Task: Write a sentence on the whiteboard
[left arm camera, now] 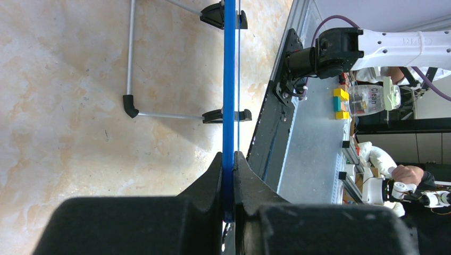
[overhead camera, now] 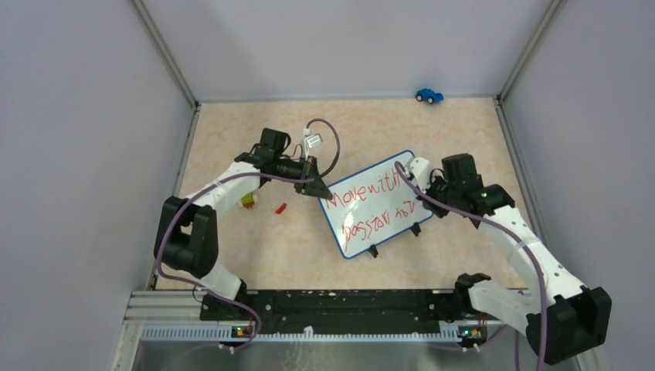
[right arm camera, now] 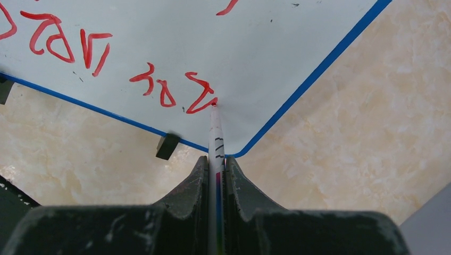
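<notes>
1. Whiteboard (overhead camera: 357, 244): blue-rimmed, propped at a slant on black clip feet (overhead camera: 373, 251). It stands right of centre on the tabletop (overhead camera: 255, 255), between the two arms.
2. Sentence (overhead camera: 361, 192): red lettering in two lines on the board's face. The upper line reads "Move with"; the lower is a scrawl, not fully legible.
3. Left fingers (left arm camera: 213, 178): pinching the board's blue rim at its left corner, one finger on each face.
4. Right fingers (right arm camera: 197, 180): pinching a thin white marker (right arm camera: 216, 133) that runs out between them. Its tip touches the board at the end of the last red stroke, near a rounded corner.
5. Blue toy car (overhead camera: 429, 95): at the tabletop's far edge, well apart from the board.
6. Small red piece (overhead camera: 281, 207): lying on the tabletop left of the board, near the left arm.
</notes>
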